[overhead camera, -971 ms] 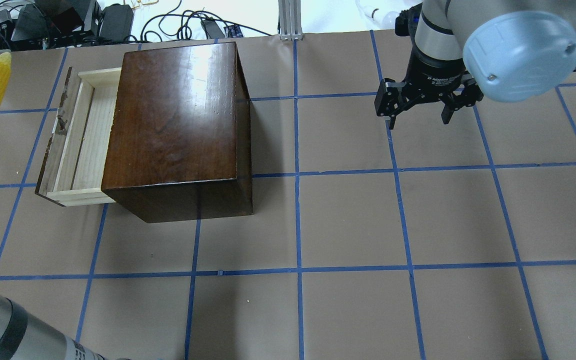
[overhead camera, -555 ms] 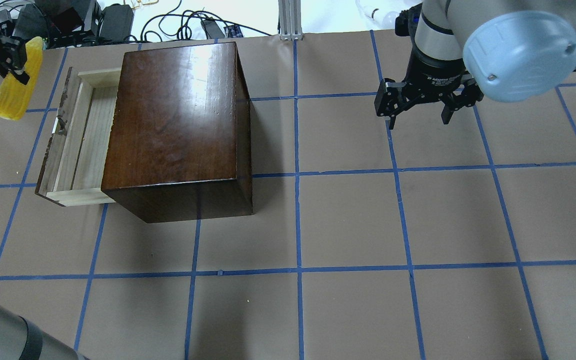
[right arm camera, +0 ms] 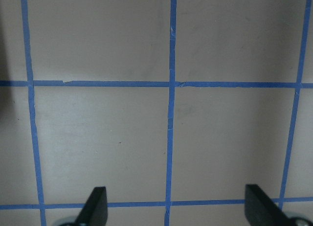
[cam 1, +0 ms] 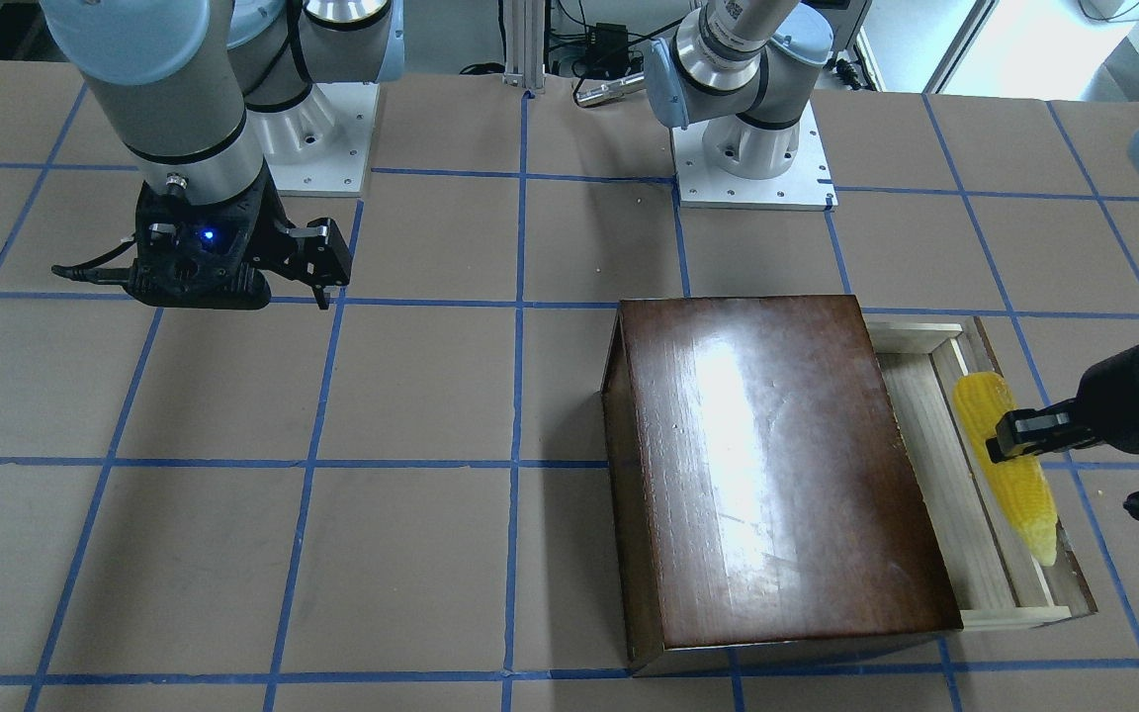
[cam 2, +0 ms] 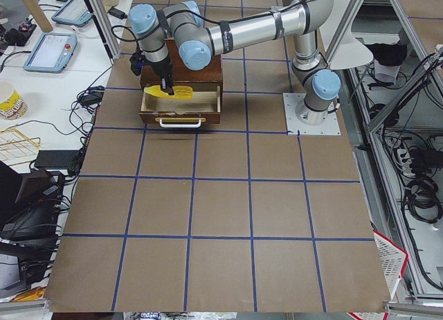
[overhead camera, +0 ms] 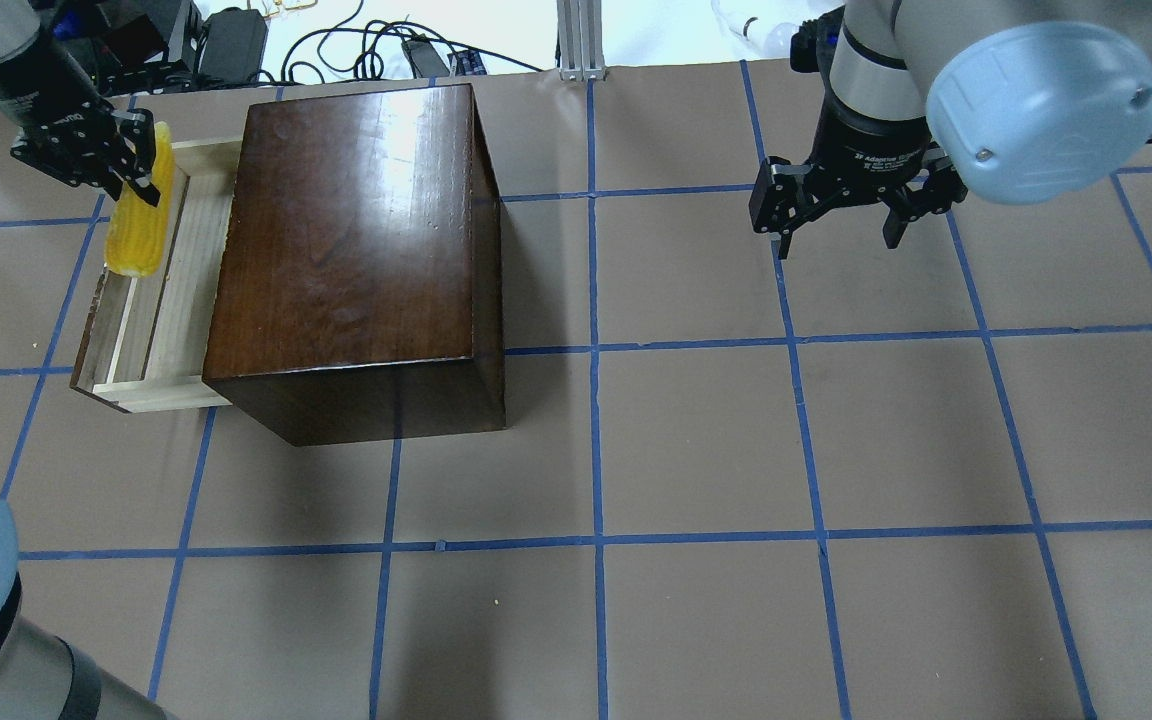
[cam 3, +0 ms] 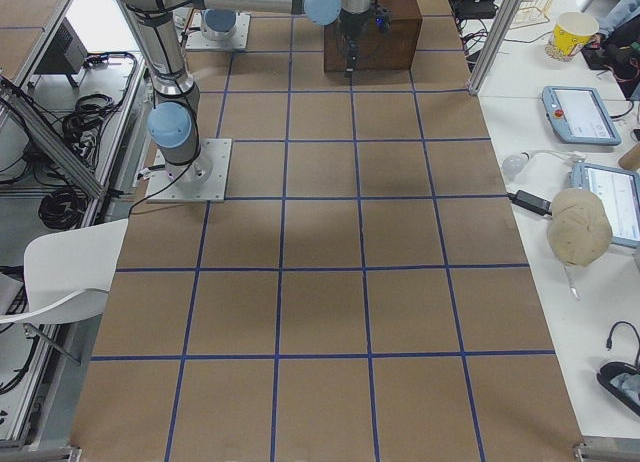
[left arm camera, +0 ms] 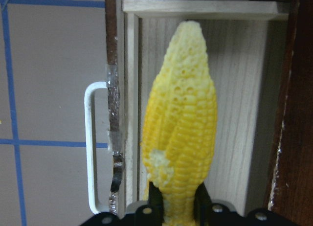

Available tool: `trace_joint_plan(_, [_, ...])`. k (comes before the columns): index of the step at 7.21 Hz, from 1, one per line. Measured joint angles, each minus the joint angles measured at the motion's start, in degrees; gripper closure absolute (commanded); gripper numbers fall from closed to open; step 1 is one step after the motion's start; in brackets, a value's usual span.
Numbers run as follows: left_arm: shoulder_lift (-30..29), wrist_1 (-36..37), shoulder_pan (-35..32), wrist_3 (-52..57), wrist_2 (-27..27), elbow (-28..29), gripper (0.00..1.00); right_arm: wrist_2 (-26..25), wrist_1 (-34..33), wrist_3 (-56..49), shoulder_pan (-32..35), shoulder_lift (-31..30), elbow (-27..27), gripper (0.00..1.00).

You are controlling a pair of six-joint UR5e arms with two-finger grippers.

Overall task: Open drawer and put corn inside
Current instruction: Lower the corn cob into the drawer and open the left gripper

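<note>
In the left wrist view, nearest to you, the left hand [left arm camera: 178, 206] is closed on the thick end of the corn [left arm camera: 181, 113], with its two dark fingers [left arm camera: 155, 201] pressed against either side of the cob. The corn's pale tip points away from the hand. The cob is over the pulled-out drawer [left arm camera: 239, 89] and runs lengthwise just inside the dark front panel [left arm camera: 111, 64], whose cream handle [left arm camera: 90, 147] faces outward. You cannot tell from these views whether the corn touches the drawer floor. In the overhead view, the drawer juts from the left side of the glossy brown box [overhead camera: 356, 250], and the hand grips the corn over the drawer's far end. Well apart, across the desk [overhead camera: 696, 430] on the robot's right, the right hand [overhead camera: 836, 240] hangs above the bare paper. Its fingers [right arm camera: 95, 206] are spread wide with nothing between them, and only blue tape lines [right arm camera: 171, 113] show beneath.
</note>
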Motion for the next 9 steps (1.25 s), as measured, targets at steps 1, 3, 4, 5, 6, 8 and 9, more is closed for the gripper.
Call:
trace_joint_plan(1, [-0.6, 0.1, 0.0, -0.6, -1.2, -0.7, 1.0, 0.0, 0.0, 0.0, 0.0, 0.0, 0.0, 0.0])
trace_joint_plan(3, [-1.9, 0.4, 0.1, -0.5, -2.1, -1.2, 1.0, -0.1, -0.1, 0.0, 0.0, 0.0, 0.0, 0.0])
trace_joint_plan(4, [-2.6, 0.8, 0.0, -0.1, -2.1, -1.2, 0.99, -0.1, 0.0, 0.0, 0.0, 0.0, 0.0, 0.0])
trace_joint_plan(5, [-3.5, 1.6, 0.0, 0.1, -2.2, -1.3, 0.83, -0.1, 0.0, 0.0, 0.0, 0.0, 0.0, 0.0])
trace_joint_plan(6, [-4.5, 2.9, 0.0, 0.3, -2.7, -1.3, 0.39, -0.1, 0.0, 0.0, 0.0, 0.0, 0.0, 0.0])
trace_joint_plan(8, [-5.4, 4.3, 0.0, 0.5, -4.1, -1.3, 0.0, -0.1, 0.0, 0.0, 0.0, 0.0, 0.0, 0.0])
trace_joint_plan(9, [-5.5, 4.5, 0.0, 0.5, -4.2, -1.3, 0.0, -0.1, 0.0, 0.0, 0.0, 0.0, 0.0, 0.0])
